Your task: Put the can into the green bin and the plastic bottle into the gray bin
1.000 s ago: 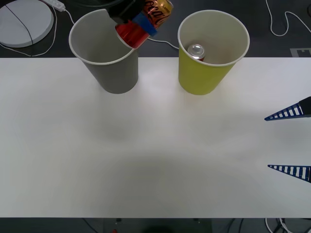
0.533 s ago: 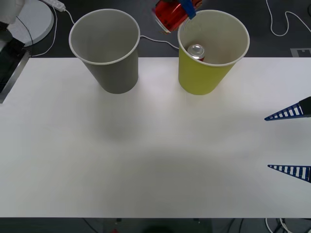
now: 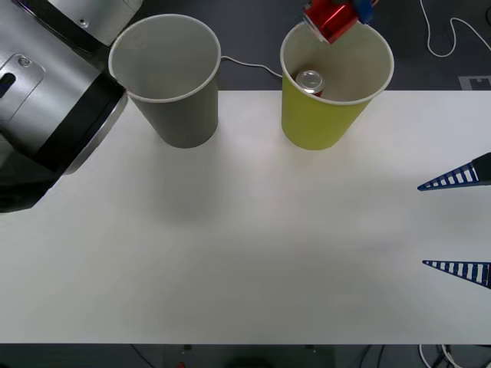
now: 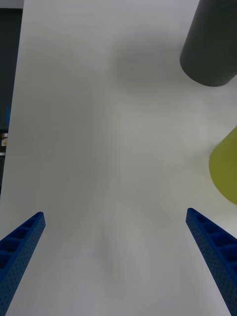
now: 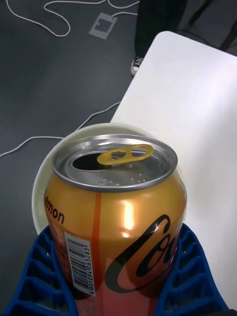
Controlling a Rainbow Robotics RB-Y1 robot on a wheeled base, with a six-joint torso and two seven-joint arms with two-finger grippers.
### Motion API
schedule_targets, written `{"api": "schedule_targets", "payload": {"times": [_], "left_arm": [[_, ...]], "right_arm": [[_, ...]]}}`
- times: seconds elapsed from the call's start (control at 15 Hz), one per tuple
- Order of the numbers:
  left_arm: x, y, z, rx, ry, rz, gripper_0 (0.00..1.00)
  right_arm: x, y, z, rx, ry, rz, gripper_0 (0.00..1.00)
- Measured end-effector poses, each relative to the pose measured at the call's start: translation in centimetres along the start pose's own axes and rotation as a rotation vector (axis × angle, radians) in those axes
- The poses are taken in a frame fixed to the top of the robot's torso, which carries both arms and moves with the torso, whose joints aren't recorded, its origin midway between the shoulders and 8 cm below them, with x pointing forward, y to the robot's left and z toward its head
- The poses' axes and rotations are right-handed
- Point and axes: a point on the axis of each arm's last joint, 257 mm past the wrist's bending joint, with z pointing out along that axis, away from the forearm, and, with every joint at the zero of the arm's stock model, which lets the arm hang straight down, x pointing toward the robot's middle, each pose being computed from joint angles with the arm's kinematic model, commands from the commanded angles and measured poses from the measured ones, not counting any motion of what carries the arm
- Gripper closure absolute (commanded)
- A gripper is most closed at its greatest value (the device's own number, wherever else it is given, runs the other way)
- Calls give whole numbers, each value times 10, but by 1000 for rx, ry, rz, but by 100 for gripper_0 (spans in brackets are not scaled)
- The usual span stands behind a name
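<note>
My left gripper is shut on the can, a red and gold-orange drink can held tilted above the far rim of the green bin. In the left wrist view the can sits between blue fingers, its opened lid facing the camera and the green bin's pale rim just beneath it. The gray bin stands to the left of the green one. My right gripper waits open over the table's right edge. The plastic bottle is out of view.
Another can with a silver lid lies inside the green bin. My left arm's silver body reaches across the table's left corner beside the gray bin. White cables run on the dark floor behind the table.
My left gripper carried the can to the right, from above the gray bin to above the green bin. The left arm's body swung into view at the left. The right gripper stayed still.
</note>
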Motion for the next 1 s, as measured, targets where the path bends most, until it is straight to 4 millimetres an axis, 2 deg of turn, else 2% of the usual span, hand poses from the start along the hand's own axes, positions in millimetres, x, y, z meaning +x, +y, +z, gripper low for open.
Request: {"api": "schedule_targets", "payload": {"times": [0.27,0.6,0.67,0.73,0.8,0.87,1.0], "left_arm": [[-17,-2,20,-19,-46,-24,100],[-19,-4,22,-19,-51,-24,98],[-19,-4,22,-17,-51,-25,89],[-19,-5,22,-13,-52,-27,65],[-20,-6,22,-9,-55,-29,22],[-21,-6,21,-5,-59,-32,0],[-23,-7,19,3,-68,-39,0]], "right_arm": [[0,0,0,0,0,0,0],[0,0,0,0,0,0,0],[0,0,0,0,0,0,0],[0,0,0,0,0,0,0],[0,0,0,0,0,0,0],[0,0,0,0,0,0,0],[0,0,0,0,0,0,0]]}}
